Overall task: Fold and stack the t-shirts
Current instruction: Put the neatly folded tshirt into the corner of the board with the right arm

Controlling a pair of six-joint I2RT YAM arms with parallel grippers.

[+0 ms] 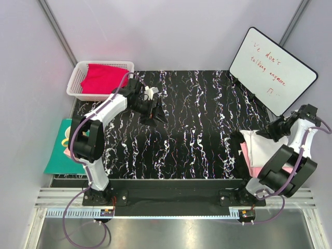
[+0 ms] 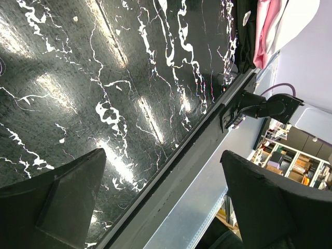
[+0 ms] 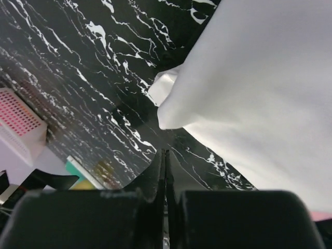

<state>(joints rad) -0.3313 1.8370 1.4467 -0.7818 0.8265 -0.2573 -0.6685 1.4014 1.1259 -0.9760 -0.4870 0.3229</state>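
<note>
A white t-shirt (image 1: 255,145) lies folded over a pale pink one (image 1: 244,151) at the table's right edge; in the left wrist view the pair appears far off as white (image 2: 295,15) on pink (image 2: 263,26). A crimson t-shirt (image 1: 104,78) lies in the white basket (image 1: 78,70) at the back left. My right gripper (image 1: 262,133) is shut and empty just above the white t-shirt (image 3: 249,78), its closed tips (image 3: 165,154) a little clear of the cloth's folded corner. My left gripper (image 1: 155,111) hovers open over the back-left table, and nothing lies between its fingers (image 2: 62,192).
A whiteboard (image 1: 272,70) with red writing leans at the back right. A teal-green mat (image 1: 59,150) lies on the table's left side. The black marbled table (image 1: 197,119) has a metal rail (image 2: 181,197) along its near edge. The basket's corner (image 3: 18,124) shows in the right wrist view.
</note>
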